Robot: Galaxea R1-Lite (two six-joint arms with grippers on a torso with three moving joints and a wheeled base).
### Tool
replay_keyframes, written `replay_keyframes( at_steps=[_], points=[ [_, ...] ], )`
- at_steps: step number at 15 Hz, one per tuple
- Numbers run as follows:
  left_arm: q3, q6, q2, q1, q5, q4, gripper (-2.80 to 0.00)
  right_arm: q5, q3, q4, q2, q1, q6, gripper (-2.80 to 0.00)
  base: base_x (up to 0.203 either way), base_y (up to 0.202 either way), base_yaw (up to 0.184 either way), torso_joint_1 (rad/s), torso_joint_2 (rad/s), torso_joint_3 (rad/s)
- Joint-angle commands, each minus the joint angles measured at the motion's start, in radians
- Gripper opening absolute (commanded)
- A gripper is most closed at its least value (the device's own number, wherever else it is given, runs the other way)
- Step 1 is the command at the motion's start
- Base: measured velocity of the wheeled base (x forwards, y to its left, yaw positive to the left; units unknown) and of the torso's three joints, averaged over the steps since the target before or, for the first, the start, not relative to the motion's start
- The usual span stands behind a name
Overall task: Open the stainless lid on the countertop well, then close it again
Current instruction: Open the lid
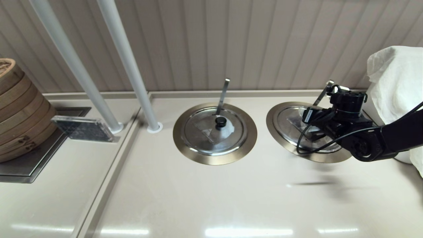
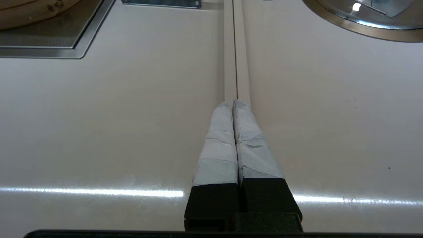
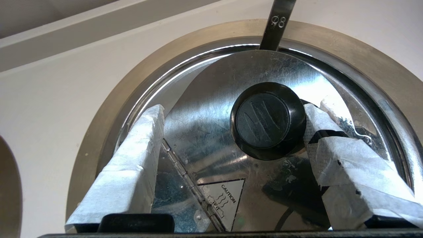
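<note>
Right gripper [image 3: 231, 138] is wide open over the stainless lid [image 3: 205, 132], one finger touching knob [image 3: 267, 120]; next: centre & close before lifting.

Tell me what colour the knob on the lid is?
Black; the knob shows best in the right wrist view.

Stacked bamboo steamers [image 1: 16, 112] sit far left, two white poles [image 1: 99, 66] rise nearby, white cloth [image 1: 396, 82] at right

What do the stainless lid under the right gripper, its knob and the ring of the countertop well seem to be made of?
The stainless lid: polished steel, apparently; mirror reflections, fine scratches. Its knob: matte black, probably plastic. The countertop well ring: brushed bronze-toned metal, dull sheen. The right gripper hovers there, jaws open.
</note>
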Motion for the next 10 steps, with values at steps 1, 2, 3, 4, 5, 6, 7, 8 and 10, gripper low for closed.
replay_keyframes(
  at_steps=[1,2,3,4,5,6,7,8,10],
  points=[
    [0.000,0.000,0.000,0.001,0.000,0.000,-2.80,-0.002,0.015,-0.004,-0.037,0.017,0.002,0.00,0.000,0.000,0.000,0.000,0.00,0.000],
    [0.000,0.000,0.000,0.001,0.000,0.000,-2.80,-0.002,0.026,-0.004,-0.050,0.031,0.002,0.00,0.000,0.000,0.000,0.000,0.00,0.000],
    [0.000,0.000,0.000,0.000,0.000,0.000,-2.80,-0.002,0.033,-0.004,-0.057,0.045,0.001,0.00,0.000,0.000,0.000,0.000,0.00,0.000],
    [0.000,0.000,0.000,0.001,0.000,0.000,-2.80,-0.004,0.044,-0.005,-0.063,0.058,0.000,0.00,0.000,0.000,0.000,0.000,0.00,0.000],
    [0.000,0.000,0.000,0.001,0.000,0.000,-2.80,-0.006,0.052,-0.006,-0.073,0.071,0.000,0.00,0.000,0.000,0.000,0.000,0.00,0.000],
    [0.000,0.000,0.000,0.001,0.000,0.000,-2.80,-0.007,0.065,-0.007,-0.089,0.088,0.000,0.00,0.000,0.000,0.000,0.000,0.00,0.000],
    [0.000,0.000,0.000,0.001,0.000,0.000,-2.80,-0.009,0.073,-0.007,-0.106,0.100,-0.002,0.00,0.000,0.000,0.000,0.000,0.00,0.000],
    [0.000,0.000,0.000,0.001,0.000,0.000,-2.80,-0.009,0.080,-0.007,-0.128,0.107,-0.004,0.00,0.000,0.000,0.000,0.000,0.00,0.000],
    [0.000,0.000,0.000,0.001,0.000,0.000,-2.80,-0.008,0.094,-0.003,-0.180,0.119,-0.006,0.00,0.000,0.000,0.000,0.000,0.00,0.000]
  ],
)
